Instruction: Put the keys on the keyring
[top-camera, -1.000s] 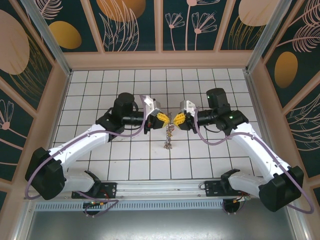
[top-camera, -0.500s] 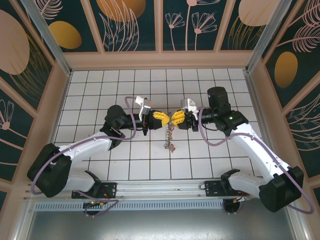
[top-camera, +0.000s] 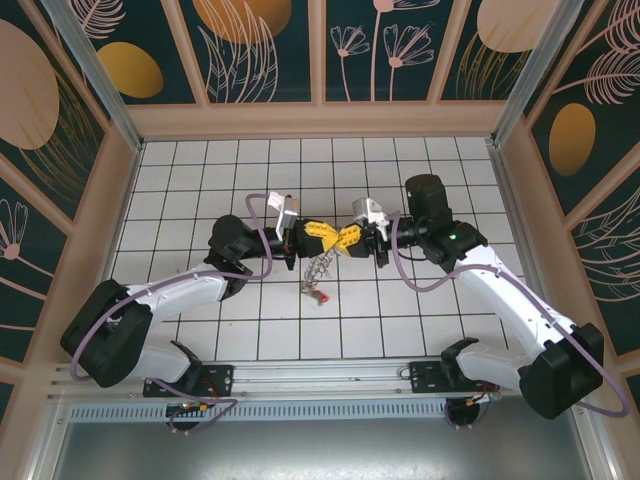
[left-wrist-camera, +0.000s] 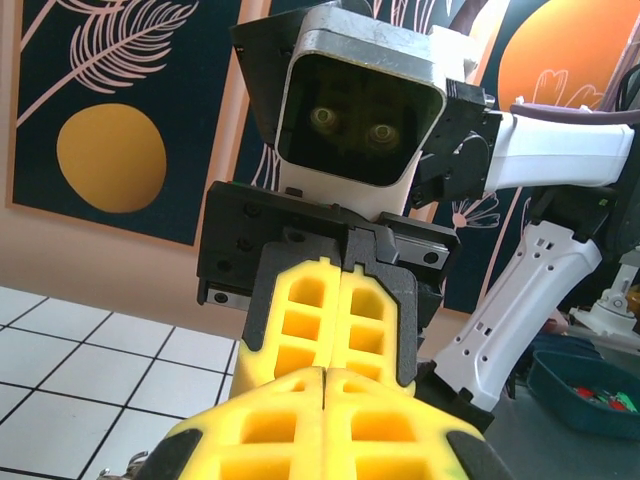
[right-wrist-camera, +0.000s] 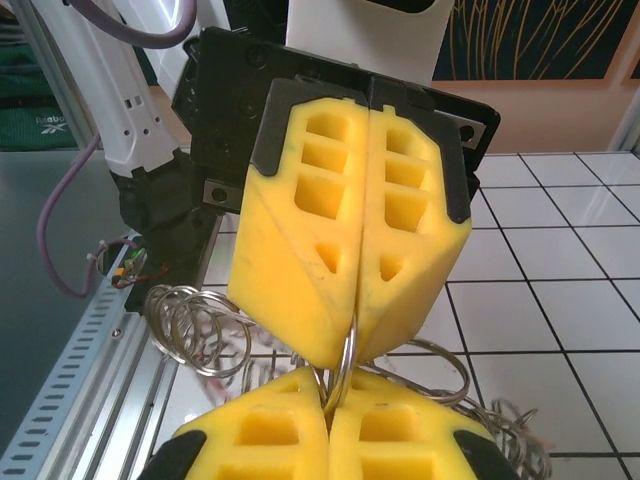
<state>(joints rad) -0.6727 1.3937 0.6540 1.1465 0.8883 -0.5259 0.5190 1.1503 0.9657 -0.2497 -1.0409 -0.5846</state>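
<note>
While it dangles, keyring upright, keys lowest

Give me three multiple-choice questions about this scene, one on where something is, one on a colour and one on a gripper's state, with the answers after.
1. Where do the left gripper and the right gripper meet?
A. above the middle of the table
B. at its far left corner
C. at its near right corner

2. What colour is the head of the key hanging lowest?
A. blue
B. green
C. red

3. How do the left gripper's jaws stand?
A. wide open
B. shut on the keyring
C. half open, empty

Answers:
1 A: the top view shows them tip to tip over the centre tiles.
2 C: the head below them is red.
3 B: in the right wrist view its yellow fingers press together with the ring's wire between them.
</note>
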